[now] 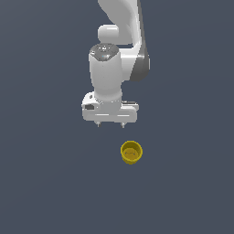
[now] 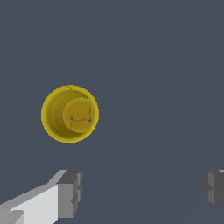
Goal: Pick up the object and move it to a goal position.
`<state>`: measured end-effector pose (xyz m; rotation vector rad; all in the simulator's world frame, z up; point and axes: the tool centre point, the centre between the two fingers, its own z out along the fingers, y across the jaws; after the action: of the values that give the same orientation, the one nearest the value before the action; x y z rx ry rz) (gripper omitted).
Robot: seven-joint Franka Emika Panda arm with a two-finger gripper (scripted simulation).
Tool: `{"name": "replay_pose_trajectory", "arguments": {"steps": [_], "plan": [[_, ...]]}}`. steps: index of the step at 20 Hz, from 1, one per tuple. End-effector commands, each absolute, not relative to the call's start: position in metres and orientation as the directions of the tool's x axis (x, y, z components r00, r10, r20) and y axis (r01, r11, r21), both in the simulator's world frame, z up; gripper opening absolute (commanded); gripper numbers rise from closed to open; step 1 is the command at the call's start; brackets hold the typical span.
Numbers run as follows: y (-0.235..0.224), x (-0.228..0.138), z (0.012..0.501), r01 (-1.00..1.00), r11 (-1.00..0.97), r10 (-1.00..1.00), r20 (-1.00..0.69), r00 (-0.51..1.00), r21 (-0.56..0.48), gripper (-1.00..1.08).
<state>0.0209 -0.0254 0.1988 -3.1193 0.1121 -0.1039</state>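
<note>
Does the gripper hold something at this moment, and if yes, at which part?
Nothing is held. The gripper is open, with empty space between its fingers, and the yellow cup sits apart from it, untouched.

The arm [image 1: 119, 27] is glossy white with rounded, bulbous links and dark grey bands at the joints. A flat white block carries the fingers [image 2: 69, 193], white with grey ridged pads.

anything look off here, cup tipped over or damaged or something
Nothing stands out. The yellow cup stands upright, mouth up, on the bare grey floor, and its hollow inside looks empty in the wrist view. The gripper hangs open, not touching the cup. Thin dark lines cross the cup's base; whether these are cracks is unclear.
</note>
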Motion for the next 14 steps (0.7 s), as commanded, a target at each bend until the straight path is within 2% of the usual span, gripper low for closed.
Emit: {"name": "replay_pose_trajectory", "arguments": {"steps": [1,14], "plan": [[-0.025,0.021,0.199,-0.071,-0.997,-0.072,0.066,0.995,-0.021,0.28],[-0.009,0.022,0.195,-0.053,-0.998,-0.055,0.065,0.996,-0.036,0.28]]}}
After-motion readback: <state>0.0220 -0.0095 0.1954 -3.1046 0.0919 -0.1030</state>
